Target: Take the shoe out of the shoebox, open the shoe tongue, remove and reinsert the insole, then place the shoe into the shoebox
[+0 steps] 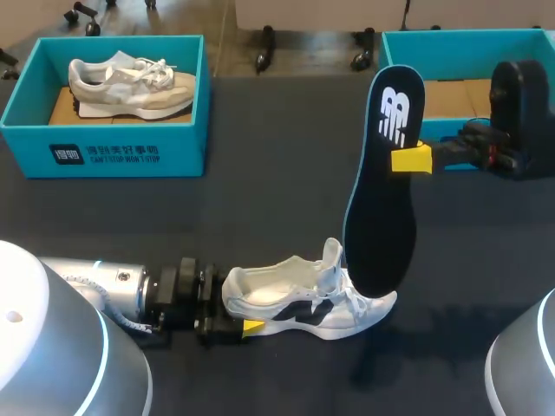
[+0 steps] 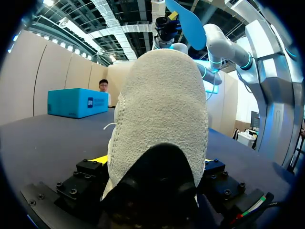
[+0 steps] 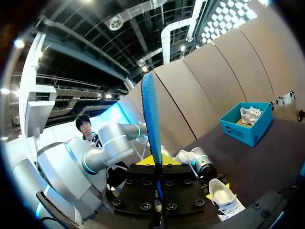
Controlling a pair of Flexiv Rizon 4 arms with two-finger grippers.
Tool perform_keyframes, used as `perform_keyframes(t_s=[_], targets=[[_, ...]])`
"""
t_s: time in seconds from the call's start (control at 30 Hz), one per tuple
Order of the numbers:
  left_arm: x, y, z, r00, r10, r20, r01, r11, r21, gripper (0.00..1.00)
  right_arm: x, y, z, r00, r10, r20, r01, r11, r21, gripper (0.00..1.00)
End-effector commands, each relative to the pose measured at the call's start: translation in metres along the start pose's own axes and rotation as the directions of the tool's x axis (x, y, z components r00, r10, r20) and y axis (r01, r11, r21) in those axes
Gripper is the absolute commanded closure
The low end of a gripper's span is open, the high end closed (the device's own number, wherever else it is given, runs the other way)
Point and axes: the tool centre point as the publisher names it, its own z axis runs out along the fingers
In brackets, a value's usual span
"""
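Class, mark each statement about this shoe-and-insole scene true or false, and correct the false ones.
1. The right gripper is shut on the insole, which stands on end. True.
2. The insole lies flat inside the shoe on the table. False: it is out of the shoe, held up above its front end.
3. The left gripper holds the shoe at its heel. True.
4. The left shoebox is empty. False: a second shoe lies in it.
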Motion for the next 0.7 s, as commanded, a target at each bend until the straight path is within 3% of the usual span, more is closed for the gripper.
perform_keyframes(t_s=[0.03, 0.23, 0.3, 0.37, 0.7], targets=[[0.0003, 0.0018, 0.0007, 1.0, 0.001, 0.002, -0.001, 1.0, 0.002, 1.0, 0.0008, -0.0014, 0.0008, 1.0, -0.001, 0.003, 0.001, 1.0, -0.002, 1.0], [0.0003, 0.0018, 0.0007, 1.0, 0.001, 0.002, -0.001, 1.0, 0.002, 1.0, 0.0008, -0.0014, 0.0008, 1.0, -0.001, 0.003, 0.001, 1.0, -0.002, 1.0], [0.001, 0.0014, 0.0005, 1.0, 0.004, 0.002, -0.004, 1.0, 0.002, 0.63, 0.0008, -0.0014, 0.0008, 1.0, -0.001, 0.003, 0.001, 1.0, -0.002, 1.0], [0.002, 0.0006, -0.0006, 1.0, -0.005, -0.016, 0.005, 1.0, 0.012, 0.01, 0.0008, -0.0014, 0.0008, 1.0, -0.001, 0.003, 0.001, 1.0, -0.002, 1.0], [0.0071, 0.0003, -0.006, 0.999, -0.022, -0.039, 0.021, 0.999, -0.029, 0.0, 0.0008, -0.0014, 0.0008, 1.0, -0.001, 0.003, 0.001, 1.0, -0.002, 1.0]])
